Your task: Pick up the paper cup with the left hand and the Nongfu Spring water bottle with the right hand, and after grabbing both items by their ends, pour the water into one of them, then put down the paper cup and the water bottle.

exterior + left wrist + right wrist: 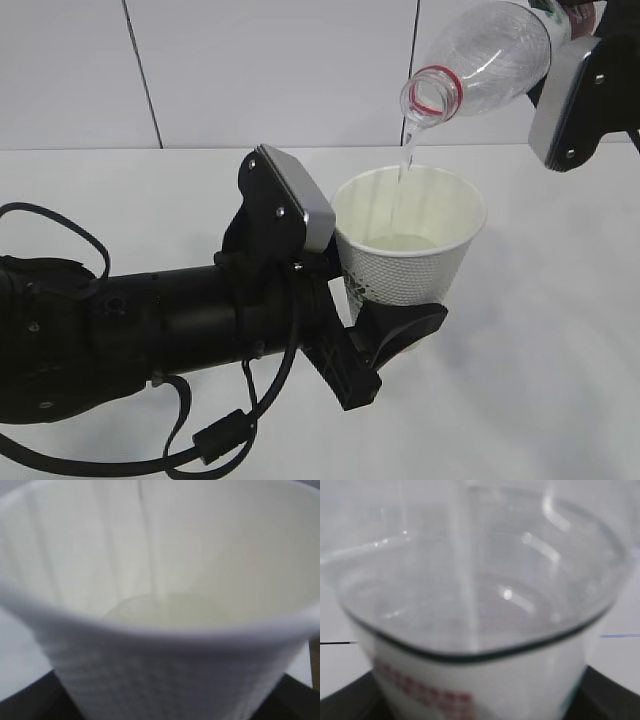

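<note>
- While the water [404,160] is falling in a thin stream from the tilted bottle's mouth, the paper cup [408,245] is sitting upright directly beneath it, raised off the white table [560,330].
- The left hand [390,330] is reaching in from the lower left of the exterior view, and its black fingers [405,325] are clamping the lower part of the cup; the jaws are standing fairly wide, closed around the cup's base.
- A grey rectangular plate [300,205] on this arm is standing just beside the cup's rim, on its left.
- The Nongfu Spring water bottle [490,60] is hanging at the upper right of the exterior view, tipped mouth-down toward the left, with its red neck ring [432,95] just above and slightly right of the cup's centre.
- The right hand [585,75] is gripping the bottle at its far end, where the label begins; its fingertips are mostly hidden behind its own grey plate [562,105].
- Seen from the left wrist, the cup [165,580] is filling the view, a shallow pool is lying at its bottom, and the stream [150,540] is running down into it.
- Seen from the right wrist, the bottle [470,595] is blurred, its red-and-white label [425,692] is showing at the bottom, and dark jaw edges are flanking it on both sides.
</note>
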You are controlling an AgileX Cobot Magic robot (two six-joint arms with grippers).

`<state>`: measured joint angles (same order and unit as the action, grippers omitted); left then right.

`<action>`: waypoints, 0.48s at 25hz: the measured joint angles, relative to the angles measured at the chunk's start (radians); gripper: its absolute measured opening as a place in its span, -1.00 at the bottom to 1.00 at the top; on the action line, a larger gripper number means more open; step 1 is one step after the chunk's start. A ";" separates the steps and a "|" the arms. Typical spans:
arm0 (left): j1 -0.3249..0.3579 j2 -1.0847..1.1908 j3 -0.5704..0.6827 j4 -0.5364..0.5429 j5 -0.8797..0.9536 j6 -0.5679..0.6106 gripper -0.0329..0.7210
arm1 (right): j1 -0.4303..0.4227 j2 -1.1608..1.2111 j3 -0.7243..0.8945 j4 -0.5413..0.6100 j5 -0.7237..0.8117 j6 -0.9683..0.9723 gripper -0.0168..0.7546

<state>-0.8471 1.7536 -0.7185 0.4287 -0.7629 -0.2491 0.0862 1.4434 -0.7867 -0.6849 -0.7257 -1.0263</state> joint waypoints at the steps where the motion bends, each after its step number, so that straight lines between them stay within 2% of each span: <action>1: 0.000 0.000 0.000 0.000 0.000 0.002 0.55 | 0.000 0.000 0.000 0.000 0.000 0.000 0.35; 12: 0.000 0.000 0.000 0.002 0.001 0.002 0.55 | 0.000 0.000 0.000 0.000 0.000 -0.016 0.35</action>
<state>-0.8471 1.7536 -0.7185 0.4305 -0.7614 -0.2473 0.0862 1.4434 -0.7867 -0.6849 -0.7257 -1.0423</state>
